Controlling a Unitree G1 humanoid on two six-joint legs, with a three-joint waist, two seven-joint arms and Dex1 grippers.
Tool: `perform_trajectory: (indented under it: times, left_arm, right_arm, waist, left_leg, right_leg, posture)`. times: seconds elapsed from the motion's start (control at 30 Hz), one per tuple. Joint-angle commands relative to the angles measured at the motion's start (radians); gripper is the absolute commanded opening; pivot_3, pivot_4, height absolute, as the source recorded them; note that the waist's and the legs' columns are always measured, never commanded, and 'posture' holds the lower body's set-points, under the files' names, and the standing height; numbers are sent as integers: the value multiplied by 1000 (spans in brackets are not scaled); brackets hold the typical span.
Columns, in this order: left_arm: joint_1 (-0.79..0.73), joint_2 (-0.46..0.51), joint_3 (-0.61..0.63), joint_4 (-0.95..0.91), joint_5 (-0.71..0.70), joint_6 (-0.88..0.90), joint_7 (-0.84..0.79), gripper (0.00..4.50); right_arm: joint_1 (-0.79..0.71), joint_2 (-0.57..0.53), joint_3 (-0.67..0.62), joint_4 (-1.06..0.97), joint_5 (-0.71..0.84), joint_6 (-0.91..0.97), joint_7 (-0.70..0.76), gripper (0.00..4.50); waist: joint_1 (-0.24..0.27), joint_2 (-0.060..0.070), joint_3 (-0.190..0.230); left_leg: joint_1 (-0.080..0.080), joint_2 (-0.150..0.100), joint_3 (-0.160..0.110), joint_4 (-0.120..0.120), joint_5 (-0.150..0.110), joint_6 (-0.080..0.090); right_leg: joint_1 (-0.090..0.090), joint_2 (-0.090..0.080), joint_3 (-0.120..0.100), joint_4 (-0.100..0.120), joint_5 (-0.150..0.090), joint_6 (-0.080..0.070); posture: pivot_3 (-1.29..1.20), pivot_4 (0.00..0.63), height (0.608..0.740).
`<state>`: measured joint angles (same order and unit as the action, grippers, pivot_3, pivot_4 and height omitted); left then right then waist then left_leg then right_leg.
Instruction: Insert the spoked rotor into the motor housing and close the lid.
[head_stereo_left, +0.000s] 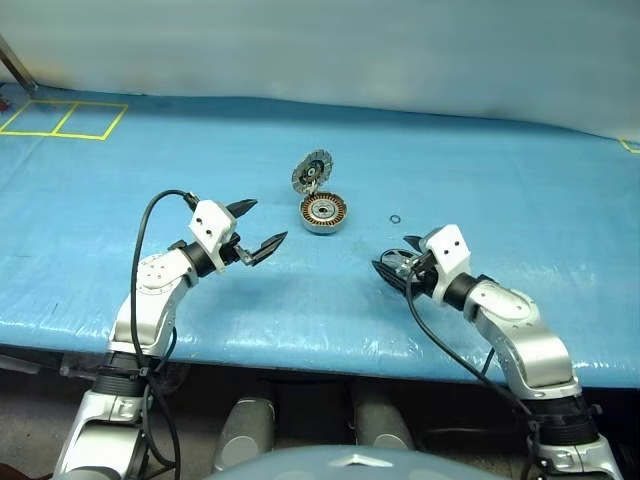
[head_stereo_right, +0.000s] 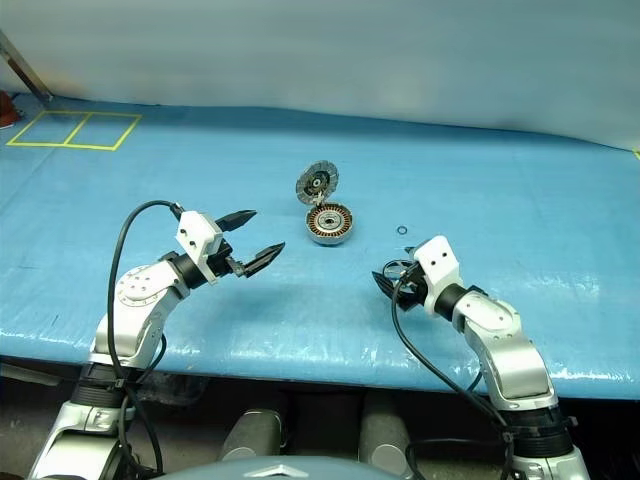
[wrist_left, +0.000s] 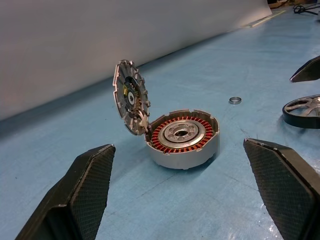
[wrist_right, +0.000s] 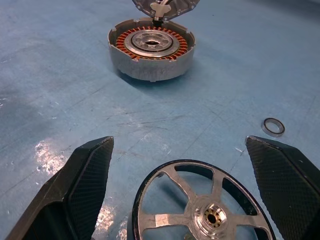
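The two eye views are looking forward and down from head height over the blue worktop (head_stereo_left: 100, 200), taking in both arms, with the motor housing (head_stereo_left: 323, 213) sitting near the middle of each; they are sharing nearly the whole scene, the right eye view showing it shifted slightly.

The left wrist view is looking low and nearly level across the worktop, close to the motor housing, between that arm's own two fingers (wrist_left: 75, 195), facing the raised lid (wrist_left: 131, 97).

The right wrist view is looking slightly downward from the housing's other side, a little farther off, with the spoked rotor (wrist_right: 200, 205) lying nearest the lens. Both wrist views are sharing the housing, the rotor and the small ring (wrist_right: 273, 126).
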<state>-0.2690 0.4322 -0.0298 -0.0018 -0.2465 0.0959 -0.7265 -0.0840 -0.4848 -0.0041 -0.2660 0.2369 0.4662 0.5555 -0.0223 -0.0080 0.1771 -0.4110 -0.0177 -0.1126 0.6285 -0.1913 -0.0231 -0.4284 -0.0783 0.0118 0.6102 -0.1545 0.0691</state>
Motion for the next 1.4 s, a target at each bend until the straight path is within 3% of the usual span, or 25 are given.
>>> perform_trajectory:
  times: [0.03, 1.4]
  left_arm:
    - [-8, -4, 11, -14, -2, -24, 0, 4500]
    - [-10, -29, 8, -3, 9, -36, 17, 4500]
  right_arm:
    - [-1, 1, -6, -42, 3, -3, -6, 4452]
    - [-50, -33, 41, -21, -32, 23, 8, 4452]
  waist:
    - [0, 0, 0]
    - [0, 0, 0]
  left_leg:
    - [0, 0, 0, 0, 0, 0]
    - [0, 0, 0, 0, 0, 0]
  right_leg:
    - [0, 0, 0, 0, 0, 0]
    - [0, 0, 0, 0, 0, 0]
  posture:
    - [0, 150, 740]
    - [0, 150, 740]
